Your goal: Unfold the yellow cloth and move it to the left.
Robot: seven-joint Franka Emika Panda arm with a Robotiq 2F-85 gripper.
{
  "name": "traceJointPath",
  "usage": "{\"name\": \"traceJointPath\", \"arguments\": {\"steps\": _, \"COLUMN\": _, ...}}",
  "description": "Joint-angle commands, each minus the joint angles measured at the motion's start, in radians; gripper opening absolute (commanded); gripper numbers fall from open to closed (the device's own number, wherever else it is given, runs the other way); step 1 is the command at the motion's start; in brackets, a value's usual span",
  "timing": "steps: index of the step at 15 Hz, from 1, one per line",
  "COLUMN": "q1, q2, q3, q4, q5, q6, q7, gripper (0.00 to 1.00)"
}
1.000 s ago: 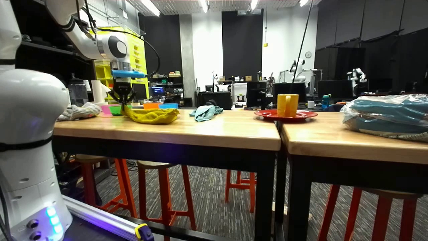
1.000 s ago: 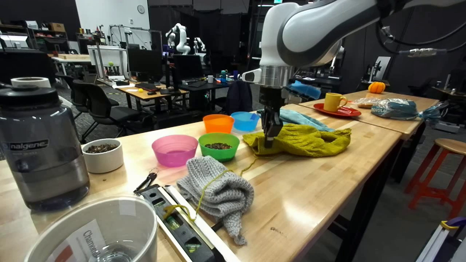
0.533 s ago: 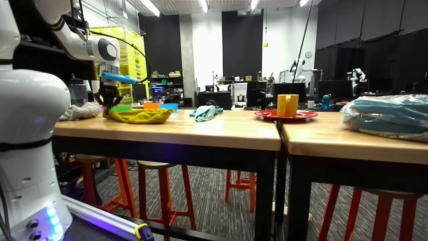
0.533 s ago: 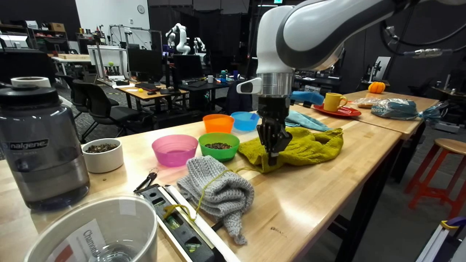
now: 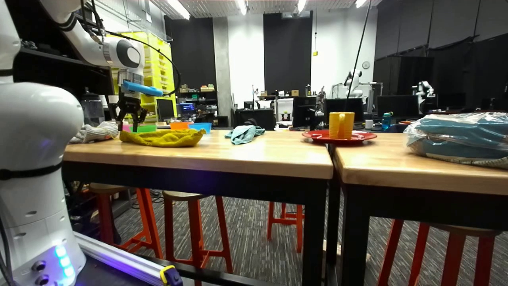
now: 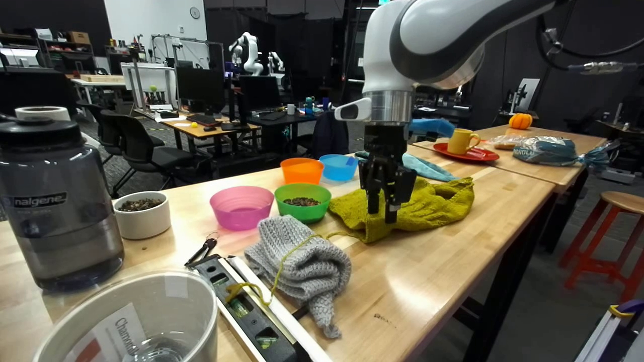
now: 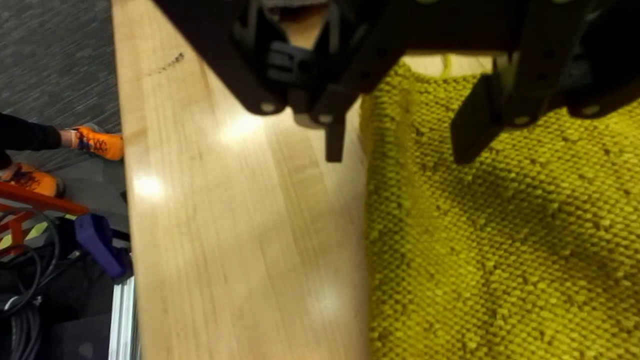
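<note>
The yellow cloth lies on the wooden table, partly spread, with folds and a raised loop at its far end. In both exterior views my gripper is just above the cloth's near-left part, fingers apart and nothing between them. In the wrist view the open gripper straddles the cloth's long edge: one finger over bare wood, the other over the knit. A thin yellow strand runs from the cloth toward the grey knitted cloth.
The green bowl stands close beside the cloth, with pink, orange and blue bowls around it. Behind lies a light-blue cloth. A level and a bottle are nearer that camera.
The cloth has been dragged toward the grey knitted cloth, leftward in an exterior view, by my shut gripper. The jaws have since parted, let go of it and lifted slightly.
</note>
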Motion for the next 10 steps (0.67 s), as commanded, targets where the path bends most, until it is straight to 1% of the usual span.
{"name": "traceJointPath", "arguments": {"steps": 1, "q1": -0.028, "q2": -0.075, "q3": -0.017, "q4": -0.01, "q5": -0.05, "q6": -0.055, "q7": 0.023, "gripper": 0.88}}
{"name": "traceJointPath", "arguments": {"steps": 2, "q1": -0.042, "q2": -0.087, "q3": -0.021, "q4": -0.013, "q5": -0.085, "q6": -0.065, "q7": 0.057, "gripper": 0.96}}
{"name": "traceJointPath", "arguments": {"steps": 3, "q1": -0.053, "q2": -0.096, "q3": -0.029, "q4": -0.016, "q5": -0.102, "q6": -0.076, "q7": 0.074, "gripper": 0.99}}
{"name": "traceJointPath", "arguments": {"steps": 7, "q1": -0.109, "q2": -0.137, "q3": -0.069, "q4": -0.035, "q5": -0.17, "q6": -0.097, "q7": 0.205, "gripper": 1.0}}
{"name": "traceJointPath", "arguments": {"steps": 10, "q1": -0.152, "q2": -0.143, "q3": -0.091, "q4": -0.04, "q5": -0.237, "q6": -0.105, "q7": 0.335, "gripper": 1.0}}
